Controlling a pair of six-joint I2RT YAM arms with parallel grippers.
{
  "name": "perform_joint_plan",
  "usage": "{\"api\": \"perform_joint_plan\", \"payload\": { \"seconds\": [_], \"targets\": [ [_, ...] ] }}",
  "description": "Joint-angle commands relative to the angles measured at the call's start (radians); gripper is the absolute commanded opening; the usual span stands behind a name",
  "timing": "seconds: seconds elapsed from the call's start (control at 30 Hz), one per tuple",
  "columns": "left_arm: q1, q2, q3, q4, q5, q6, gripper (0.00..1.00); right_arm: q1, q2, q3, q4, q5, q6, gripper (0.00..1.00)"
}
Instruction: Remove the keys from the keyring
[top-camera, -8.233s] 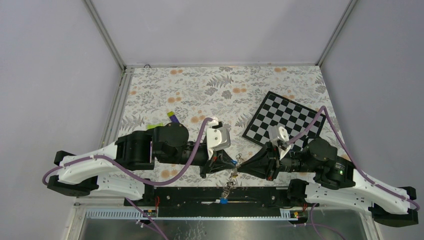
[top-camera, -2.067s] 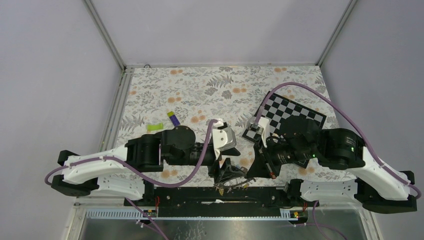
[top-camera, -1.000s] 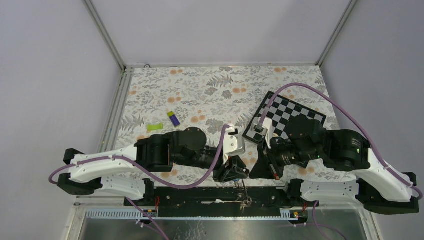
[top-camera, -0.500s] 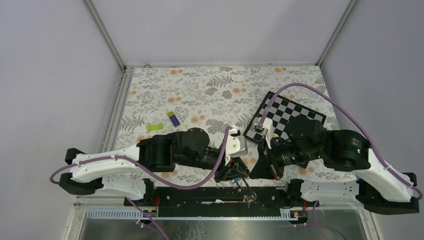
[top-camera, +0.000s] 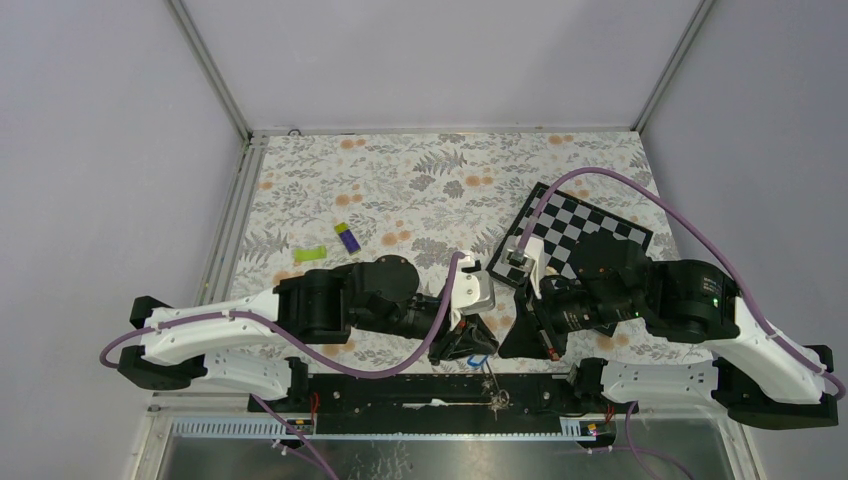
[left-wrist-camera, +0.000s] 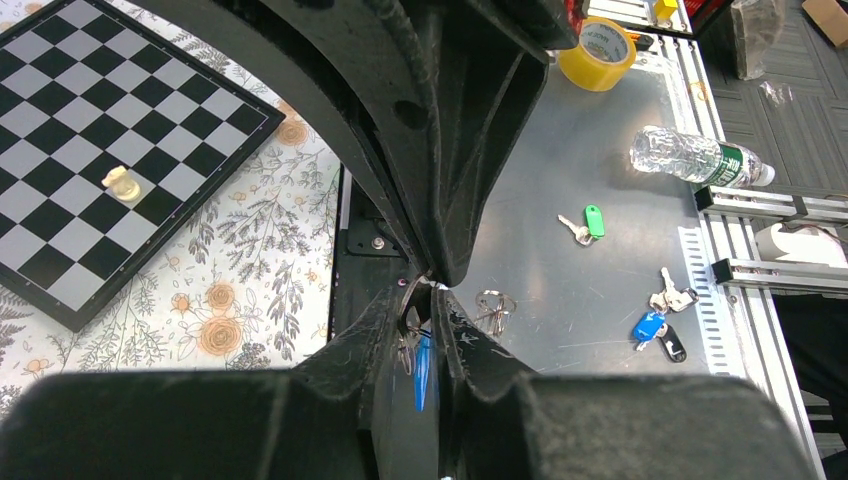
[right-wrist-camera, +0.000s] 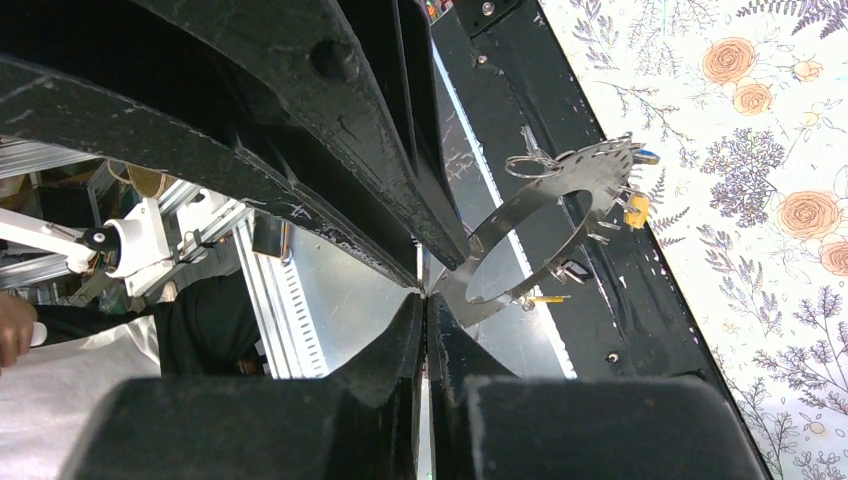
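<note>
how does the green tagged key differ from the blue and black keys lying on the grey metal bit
The green-tagged key is one silver key with a single green tag; the blue and black keys are a cluster of several, with silver ones among them. The green-tagged key lies nearer the water bottle; the blue and black keys lie farther from it. Both lie loose on the grey metal surface.

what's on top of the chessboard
One pale chess piece stands on the chessboard in the left wrist view. From above, the right arm covers the board's near part, so anything there is hidden.
</note>
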Motion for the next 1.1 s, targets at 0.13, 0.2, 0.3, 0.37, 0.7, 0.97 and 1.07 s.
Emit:
{"api": "perform_joint_plan", "payload": {
  "seconds": [0.13,0.2,0.3,0.37,0.7,0.97,1.07],
  "targets": [
    [0.001,0.010,0.031,0.008,0.020,0.005,0.00,0.005,-0.013,0.012,0.080,-0.017,-0.002,0.04],
    [0.001,0.009,0.027,0.008,0.019,0.004,0.06,0.004,-0.014,0.013,0.079,-0.017,-0.001,0.04],
    [0.001,0.006,0.024,0.005,0.020,0.004,0.14,0.004,-0.015,0.012,0.077,-0.018,0.001,0.04],
    [0.001,0.003,0.022,0.002,0.019,0.004,0.18,0.004,-0.015,0.012,0.077,-0.018,0.001,0.04],
    [0.001,-0.019,0.009,-0.003,-0.017,0.001,0.36,0.004,-0.014,0.008,0.084,-0.024,-0.004,0.04],
    [0.001,-0.021,0.011,0.017,-0.034,-0.001,0.32,0.004,-0.012,0.002,0.091,-0.033,-0.001,0.04],
    [0.001,-0.017,0.015,0.022,-0.033,0.002,0.32,0.004,-0.012,0.000,0.091,-0.035,-0.002,0.04]
  ]
}}
